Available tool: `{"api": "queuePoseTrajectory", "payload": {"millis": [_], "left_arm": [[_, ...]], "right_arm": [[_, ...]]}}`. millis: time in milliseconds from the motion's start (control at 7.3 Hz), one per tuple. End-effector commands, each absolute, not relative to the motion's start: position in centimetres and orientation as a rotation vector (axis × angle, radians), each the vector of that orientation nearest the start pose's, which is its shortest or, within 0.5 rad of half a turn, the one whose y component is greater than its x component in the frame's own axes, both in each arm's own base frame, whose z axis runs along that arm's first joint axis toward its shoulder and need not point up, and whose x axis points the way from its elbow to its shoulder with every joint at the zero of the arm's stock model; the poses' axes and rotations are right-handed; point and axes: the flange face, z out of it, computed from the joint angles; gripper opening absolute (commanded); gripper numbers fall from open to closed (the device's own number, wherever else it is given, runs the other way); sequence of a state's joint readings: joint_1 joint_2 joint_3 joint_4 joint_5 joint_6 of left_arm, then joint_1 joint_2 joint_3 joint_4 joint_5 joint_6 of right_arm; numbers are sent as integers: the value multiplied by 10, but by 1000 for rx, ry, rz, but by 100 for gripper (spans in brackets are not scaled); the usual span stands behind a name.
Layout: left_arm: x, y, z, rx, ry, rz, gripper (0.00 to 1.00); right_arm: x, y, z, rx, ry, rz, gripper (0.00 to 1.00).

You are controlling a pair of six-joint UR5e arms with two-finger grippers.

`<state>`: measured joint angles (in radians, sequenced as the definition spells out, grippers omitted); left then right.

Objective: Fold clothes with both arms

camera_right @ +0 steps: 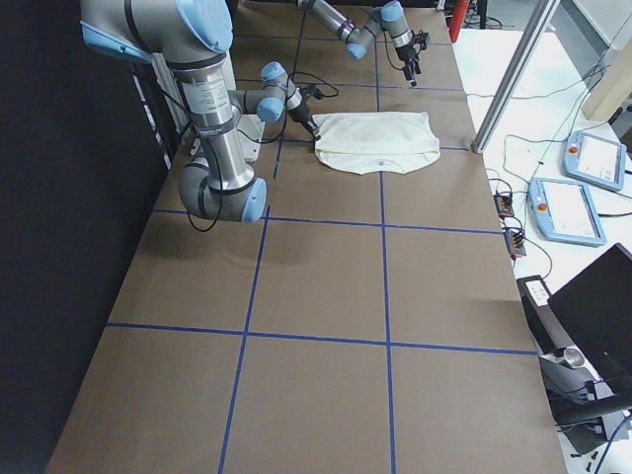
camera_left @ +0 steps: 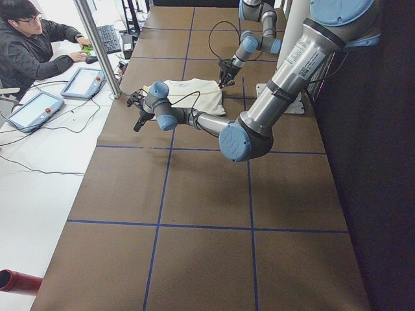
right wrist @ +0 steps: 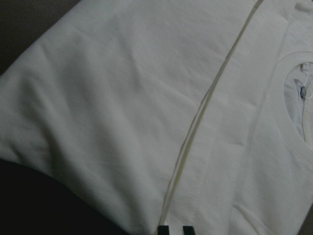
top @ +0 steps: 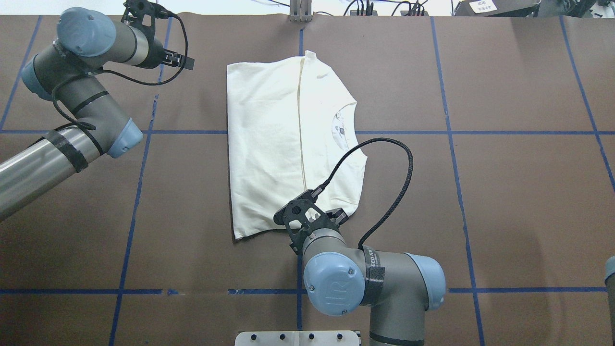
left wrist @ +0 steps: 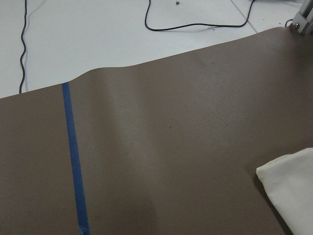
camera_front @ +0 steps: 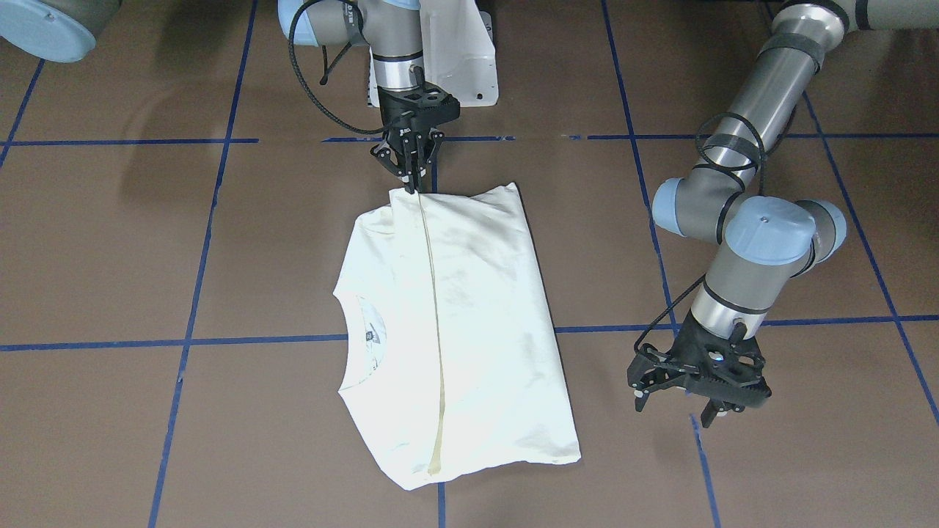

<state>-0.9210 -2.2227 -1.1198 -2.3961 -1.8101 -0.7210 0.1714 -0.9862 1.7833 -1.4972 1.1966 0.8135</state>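
Brown table bears the T-shirt, folded crosswise; our right tool pinches its edge, our left tool hangs released; we judge more folds remain.

**Brown tabletop with one folded shirt**

The tabletop has a plain brown cover. Blue tape lines divide it into large squares. Near the middle lies a cream-white T-shirt, folded and mostly flat, with its collar turned to the robot's right. A white base plate sits at the robot's edge.
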Motion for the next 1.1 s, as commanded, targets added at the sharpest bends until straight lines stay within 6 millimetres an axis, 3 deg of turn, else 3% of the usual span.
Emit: {"api": "queuePoseTrajectory", "payload": {"millis": [0,137,411,548,822,959], "left_arm": [[383,-684,387,652,815,59,100],[383,-684,387,652,815,59,100],[383,-684,386,653,816,59,100],[385,-683,386,652,817,62,100],[387,-682,386,651,819,63,100],[388,-681,386,651,820,65,100]], "right_arm": [[-606,-276,221,701,-614,-382,11],[-605,-277,221,702,-615,-379,0],[-601,-280,217,682,-645,-303,0],[-588,-284,211,685,-664,-278,0],[-551,-278,247,645,-669,-203,0],[-547,-274,269,609,-657,-152,0]]}}
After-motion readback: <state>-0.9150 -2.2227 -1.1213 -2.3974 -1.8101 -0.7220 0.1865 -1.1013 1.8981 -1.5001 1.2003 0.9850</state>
